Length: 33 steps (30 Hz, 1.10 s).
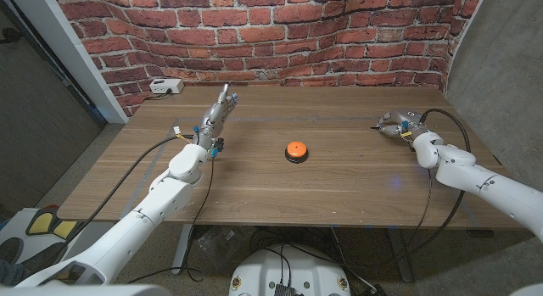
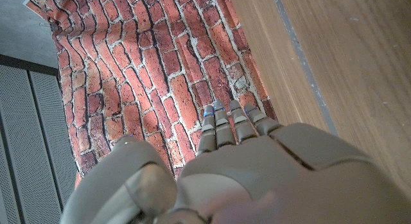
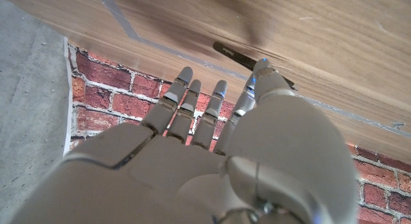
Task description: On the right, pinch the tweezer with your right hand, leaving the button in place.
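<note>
Right hand (image 3: 212, 153) hovers with fingers spread, thumb and index fingertips pinching the tweezer (image 3: 241, 56), which is held just above the desk (image 1: 339, 190), well right of the orange button (image 1: 295, 149). Thin, stiff, light and probably slippery, it likely wants a pinch across both legs near mid-length.

A lab or test room, dressed up rather than lived in. A wooden table (image 1: 339, 194) stands against a brick-pattern backdrop (image 1: 254, 33) that bulges and curves like a hung sheet, well beyond the fingers of both hands. Grey panels (image 1: 34, 101) flank it, a white box (image 1: 165, 86) sits at the table's far corner, and cables (image 1: 280, 245) trail beneath the near edge.
</note>
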Motion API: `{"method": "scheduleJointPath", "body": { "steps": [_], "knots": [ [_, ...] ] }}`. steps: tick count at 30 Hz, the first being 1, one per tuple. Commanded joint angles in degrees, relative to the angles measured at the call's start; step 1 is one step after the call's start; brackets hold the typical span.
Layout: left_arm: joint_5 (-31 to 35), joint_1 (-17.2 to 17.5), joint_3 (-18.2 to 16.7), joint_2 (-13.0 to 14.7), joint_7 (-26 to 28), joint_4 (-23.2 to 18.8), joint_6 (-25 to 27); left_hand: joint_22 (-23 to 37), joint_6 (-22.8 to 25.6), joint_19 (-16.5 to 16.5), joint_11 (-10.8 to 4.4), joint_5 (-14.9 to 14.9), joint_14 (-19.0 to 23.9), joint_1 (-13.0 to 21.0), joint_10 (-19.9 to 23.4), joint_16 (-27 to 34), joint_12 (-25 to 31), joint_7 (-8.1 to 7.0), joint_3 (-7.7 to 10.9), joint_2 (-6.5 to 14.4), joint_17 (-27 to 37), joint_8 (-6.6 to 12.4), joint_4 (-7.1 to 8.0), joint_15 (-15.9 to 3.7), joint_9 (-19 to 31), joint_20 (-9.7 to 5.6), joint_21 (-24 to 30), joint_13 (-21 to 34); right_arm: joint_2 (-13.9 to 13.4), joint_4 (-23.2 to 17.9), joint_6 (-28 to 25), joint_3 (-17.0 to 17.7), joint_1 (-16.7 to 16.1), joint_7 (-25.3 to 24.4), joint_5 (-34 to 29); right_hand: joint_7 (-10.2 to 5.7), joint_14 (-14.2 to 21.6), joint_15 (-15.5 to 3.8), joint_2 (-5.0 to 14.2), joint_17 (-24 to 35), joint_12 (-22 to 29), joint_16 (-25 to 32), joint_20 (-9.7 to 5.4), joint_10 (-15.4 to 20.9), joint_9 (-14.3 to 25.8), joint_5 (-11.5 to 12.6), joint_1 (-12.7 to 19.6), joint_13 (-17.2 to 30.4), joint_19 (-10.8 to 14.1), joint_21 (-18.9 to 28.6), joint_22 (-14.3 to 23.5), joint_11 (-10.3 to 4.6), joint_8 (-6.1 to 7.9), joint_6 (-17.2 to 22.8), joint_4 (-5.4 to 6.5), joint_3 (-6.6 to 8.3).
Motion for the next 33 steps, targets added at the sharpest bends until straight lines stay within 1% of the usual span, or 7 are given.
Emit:
{"method": "scheduleJointPath", "body": {
  "steps": [1, 12, 25, 33],
  "knots": [
    [-0.2, 0.1, -0.1, 0.0, -0.4, 0.0, -0.3, 0.3, 0.3, 0.1, -0.16, 0.1, 0.5, 0.5, 0.5, -0.3, -0.2, 0.08, -0.45, -0.1, 0.2, -0.18, 0.03, -0.02, 0.2, 0.31, -0.2, 0.2, -1.8, -5.0, -2.1, 2.9, -3.5, -2.7, 1.0, -0.12, 0.4, -2.96, 0.06, 0.2, 0.1, -0.1, -2.79, 0.5, 0.1, 0.1, -0.3, 0.2, 0.5, 0.2, 0.1, -0.17, 0.34, 0.4, -0.01, -0.10],
    [-0.1, -0.3, 0.0, 0.0, -0.7, 0.3, -0.5, 0.3, 0.3, 0.1, -0.11, 0.1, 0.5, 0.6, 0.6, -0.3, -0.2, 0.00, -0.53, -0.1, 0.2, -0.21, 0.03, 0.02, 0.3, 0.38, -0.2, 0.2, -3.5, -10.1, -3.7, 5.9, -6.8, -5.4, 1.3, -0.08, 0.5, -2.91, 0.10, 0.2, 0.0, -0.2, -2.81, 0.6, 0.1, 0.1, -0.4, 0.2, 0.5, 0.2, 0.2, -0.17, 0.31, 0.5, 0.05, -0.20],
    [-0.2, -0.4, 0.0, -0.1, -0.8, 0.4, -0.8, 0.3, 0.3, 0.0, -0.12, 0.1, 0.5, 0.6, 0.5, -0.3, -0.3, -0.05, -0.63, 0.0, 0.2, -0.27, 0.04, 0.02, 0.3, 0.40, -0.2, 0.2, -5.4, -16.6, -3.7, 9.7, -10.5, -8.9, 0.7, -0.18, 0.5, -2.94, 0.22, 0.2, -0.2, -0.3, -2.80, 0.6, 0.2, 0.1, -0.4, 0.2, 0.5, 0.2, 0.2, -0.27, 0.16, 0.4, 0.04, -0.36],
    [-0.1, -0.4, 0.0, -0.1, -0.8, 0.3, -0.9, 0.3, 0.4, 0.0, -0.16, 0.1, 0.6, 0.6, 0.6, -0.3, -0.3, -0.09, -0.70, 0.0, 0.2, -0.28, 0.05, -0.07, 0.3, 0.40, -0.2, 0.2, -6.2, -19.4, -4.2, 11.9, -12.6, -10.8, -0.1, -0.23, 0.6, -2.86, 0.17, 0.2, -0.3, -0.3, -2.76, 0.6, 0.2, 0.1, -0.5, 0.2, 0.6, 0.2, 0.2, -0.23, 0.15, 0.5, 0.09, -0.49]
  ]
}}
